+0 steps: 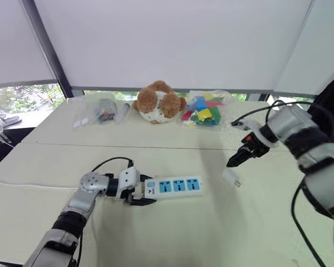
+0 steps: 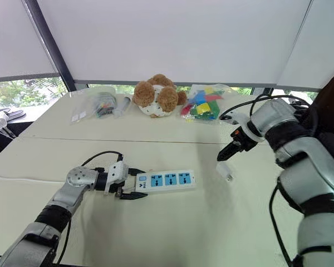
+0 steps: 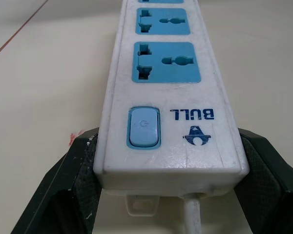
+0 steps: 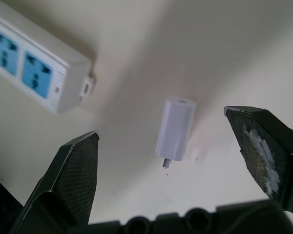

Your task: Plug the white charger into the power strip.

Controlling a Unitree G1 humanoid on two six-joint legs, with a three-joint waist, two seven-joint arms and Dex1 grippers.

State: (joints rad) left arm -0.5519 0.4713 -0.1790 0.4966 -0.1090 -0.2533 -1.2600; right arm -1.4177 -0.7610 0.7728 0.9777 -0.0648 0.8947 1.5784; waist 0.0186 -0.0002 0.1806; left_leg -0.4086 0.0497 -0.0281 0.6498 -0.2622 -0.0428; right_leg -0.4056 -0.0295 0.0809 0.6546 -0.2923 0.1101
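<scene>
Left end effector (image 1: pixel 144 193) is clamping one end of the white blue-socketed power strip (image 1: pixel 175 186); right end effector (image 1: pixel 232 162) is gaping wide above the small white charger (image 1: pixel 231 178).

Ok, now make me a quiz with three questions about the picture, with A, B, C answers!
1. Where is the white charger? A) in a socket B) lying on the table C) in a gripper
2. How many blue sockets has the power strip? A) one B) three C) six
3. How is the right gripper? A) open B) shut on the charger C) shut on the strip
Answers: B, it lies flat beside the strip, apart from it; B, three blue faces sit in a row; A, its fingers stand wide apart above the charger.
</scene>
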